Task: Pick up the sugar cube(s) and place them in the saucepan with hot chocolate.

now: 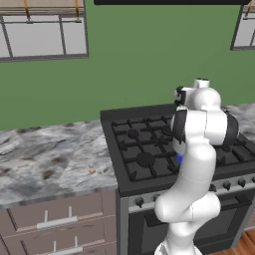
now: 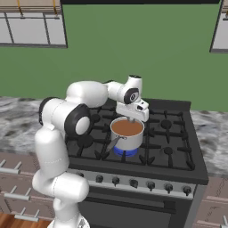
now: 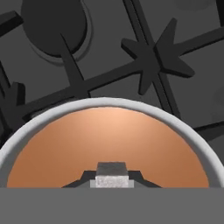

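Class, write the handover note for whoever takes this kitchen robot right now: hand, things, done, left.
Hand: poised just above the saucepan with hot chocolate; shut on the sugar cube.
Saucepan: on the stove, over a lit front burner.
Sugar cube: between the gripper's fingers, above the saucepan.
Done: the cube is picked up and brought over the saucepan.
Left: fetch the cube and drop it in the saucepan.

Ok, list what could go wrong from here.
1. The gripper hangs close above the pan, and I cannot tell whether it holds the cube. A tan speck lies on the counter; if that is the cube, a release here drops nothing.
2. Going lower could dip the fingers in the chocolate.
3. A blue flame burns beneath; a bump on the handle could spill it.
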